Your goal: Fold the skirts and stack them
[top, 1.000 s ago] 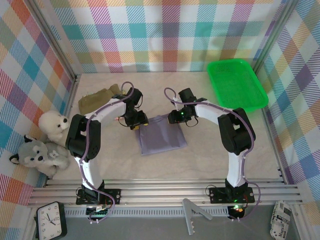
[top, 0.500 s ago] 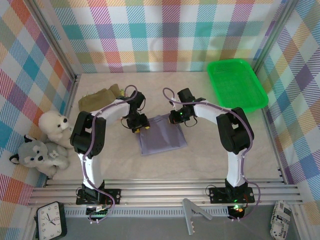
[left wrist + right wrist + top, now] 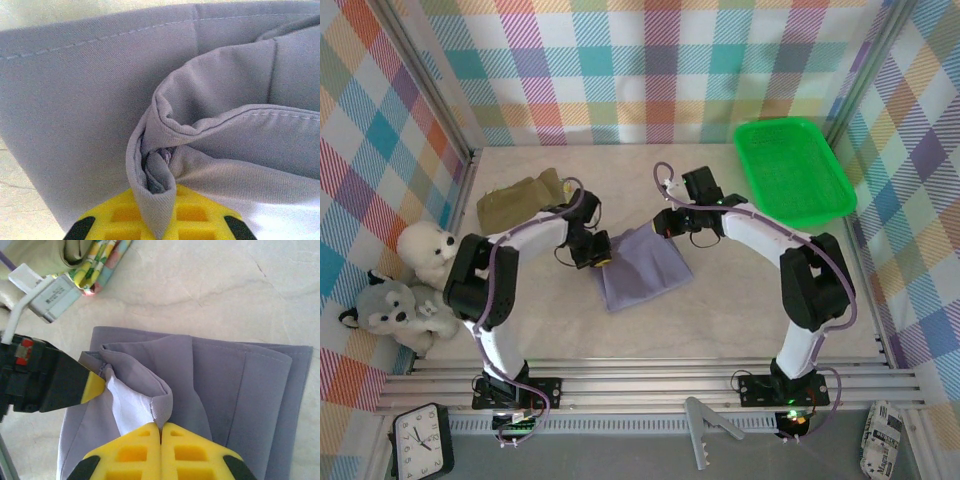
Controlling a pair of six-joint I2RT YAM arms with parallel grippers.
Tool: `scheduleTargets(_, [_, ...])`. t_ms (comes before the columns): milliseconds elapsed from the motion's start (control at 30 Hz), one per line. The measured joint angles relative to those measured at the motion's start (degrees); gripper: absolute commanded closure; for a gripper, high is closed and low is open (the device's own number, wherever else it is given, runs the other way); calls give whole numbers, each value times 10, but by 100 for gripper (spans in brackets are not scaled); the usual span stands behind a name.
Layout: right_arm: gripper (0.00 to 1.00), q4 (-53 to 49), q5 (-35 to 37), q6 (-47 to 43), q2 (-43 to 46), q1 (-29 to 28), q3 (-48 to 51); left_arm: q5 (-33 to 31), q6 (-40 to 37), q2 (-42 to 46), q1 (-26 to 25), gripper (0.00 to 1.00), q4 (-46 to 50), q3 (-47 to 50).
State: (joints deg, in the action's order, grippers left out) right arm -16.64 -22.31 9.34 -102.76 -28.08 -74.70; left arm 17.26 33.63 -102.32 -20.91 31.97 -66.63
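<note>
Between the left jaws, a rolled hem of the lavender-grey skirt (image 3: 75, 100) is pinched hard, the cloth bunched into a tight fold that runs down onto the yellow pads (image 3: 200, 215). The right jaws are pressed together as well, clamped on a small raised peak of the same skirt near its far edge. From the right wrist, one yellow-tipped fingertip (image 3: 94, 387) of the left arm shows just beside that peak, gripping the neighbouring corner, so the two grips sit close together along one edge. That edge is lifted into soft ridges, while the rest of the skirt lies flat and folded on the pale marbled surface (image 3: 750, 290), roughly at its middle and between the two arms. Beyond the left arm, toward the far left corner, lies the olive-khaki skirt (image 3: 518, 203) in a loose heap, with a strip of the yellow-green floral skirt (image 3: 107, 257) touching its edge. The green tray (image 3: 820, 215) sits at the far right, well apart from the cloth. Off the left edge of the surface are a white plush toy (image 3: 425, 250) and a grey plush toy (image 3: 395, 310).
</note>
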Motion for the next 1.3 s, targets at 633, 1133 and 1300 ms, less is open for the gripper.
scheduleTargets(633, [100,11,-116,-43,-168,19,-150,61,-31,101,50,46,-132,136])
scheduleTargets(1133, [100,-1,-130,-27,-169,13,-179,-2,-28,50,53,100,-122,139])
scheduleTargets(1300, [100,-56,-96,-16,-264,10,-312,8,-23,66,60,100,-173,177])
